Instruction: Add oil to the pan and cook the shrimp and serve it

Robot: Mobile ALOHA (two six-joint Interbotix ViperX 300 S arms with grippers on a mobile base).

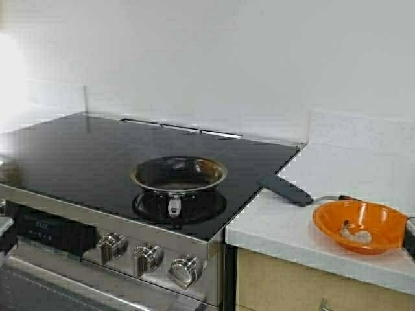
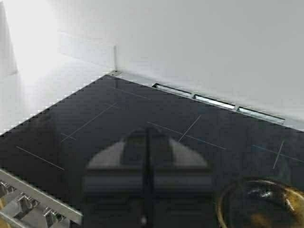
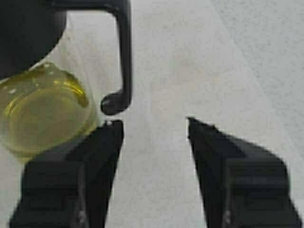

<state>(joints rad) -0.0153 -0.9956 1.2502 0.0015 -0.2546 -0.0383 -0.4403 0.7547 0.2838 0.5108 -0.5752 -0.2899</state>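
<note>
Black glass stovetop [image 1: 78, 155] carries the round shiny steel pan [image 1: 178, 173], dark inside. White bench [image 1: 337, 175] holds orange bowl [image 1: 360, 225] containing small pale curled shrimp [image 1: 356, 234]. Right gripper [image 3: 154, 126] fingers spread wide, empty, beside clear oil jug's [image 3: 42, 109] black handle. Left gripper [image 2: 147, 180] fingers closed, empty, over the stovetop.

The right gripper [image 3: 154, 128] has two black, blocky fingers [image 3: 102, 156] with squared tips and a matte finish. The left gripper [image 2: 147, 190] is dark grey and black, its two broad halves meeting along a thin seam.
</note>
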